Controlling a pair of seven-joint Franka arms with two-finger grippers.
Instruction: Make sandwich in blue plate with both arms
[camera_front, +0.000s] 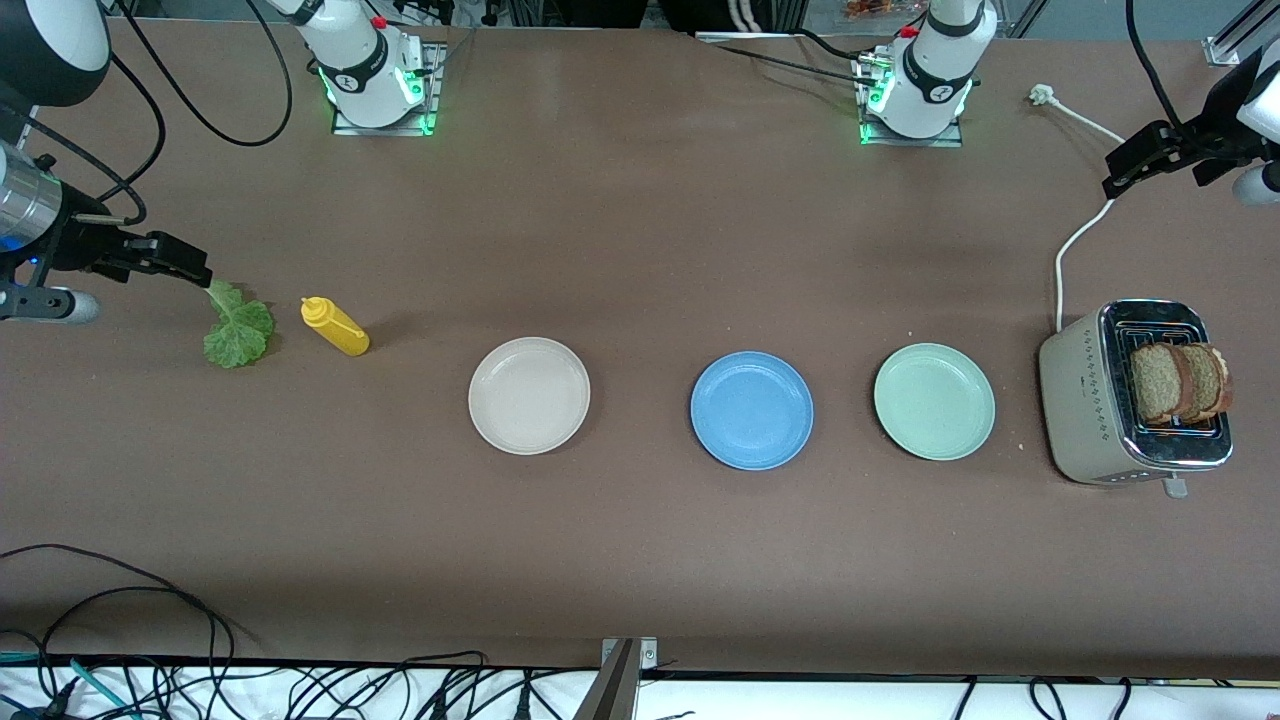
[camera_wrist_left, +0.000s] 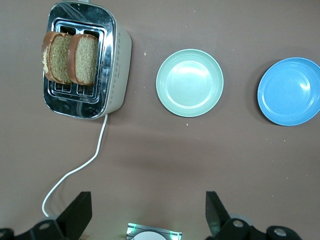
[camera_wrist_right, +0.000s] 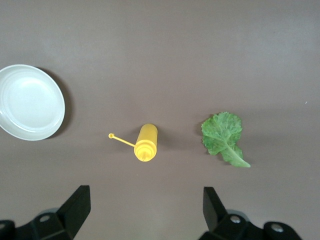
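Looks like a robotics lab, not a kitchen. Two white arm bases bolted to a brown table with green lights glowing, loose black cables trailing along the table's edge nearest the front camera. Staged props only: toaster with bread slices, three plates, a lettuce leaf, a yellow mustard bottle.

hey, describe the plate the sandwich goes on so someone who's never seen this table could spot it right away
Three round plates sit in a row across the brown table. The blue plate is the middle one, between the cream-white plate and the mint-green plate beside the toaster. Only it is sky blue.
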